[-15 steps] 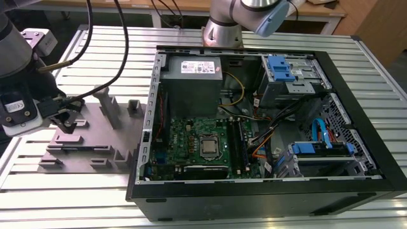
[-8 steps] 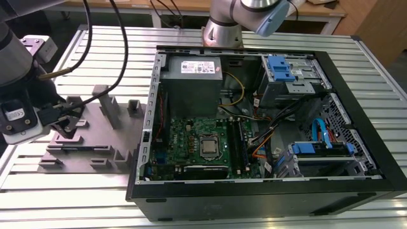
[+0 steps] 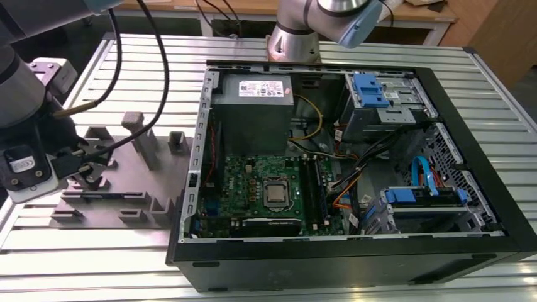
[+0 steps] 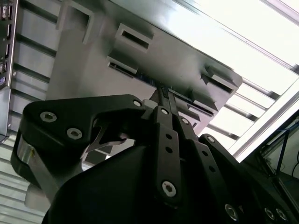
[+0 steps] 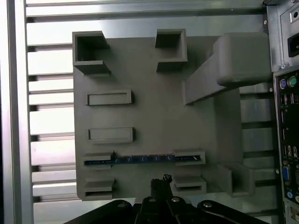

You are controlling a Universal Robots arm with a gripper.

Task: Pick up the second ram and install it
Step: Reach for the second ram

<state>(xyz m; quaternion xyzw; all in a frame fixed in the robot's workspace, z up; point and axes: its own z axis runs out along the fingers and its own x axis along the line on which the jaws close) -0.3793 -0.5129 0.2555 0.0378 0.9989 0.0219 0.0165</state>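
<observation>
Your gripper (image 5: 162, 179), closed narrow and holding nothing, hangs over the tray (image 5: 154, 121). The ram (image 5: 145, 159) stands on edge in two tray slots just beside it, with the case (image 3: 336, 267) nearby.

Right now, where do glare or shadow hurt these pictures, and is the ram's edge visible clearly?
Second wrist view: the aluminium table is washed out white and the gripper is dark. First wrist view: even light, the ram shows its blue edge in the gray tray.

One gray tray (image 5: 154, 126), seemingly one ram stick (image 5: 140, 159) in it, one computer case (image 3: 336, 264), one motherboard (image 3: 243, 182).
</observation>
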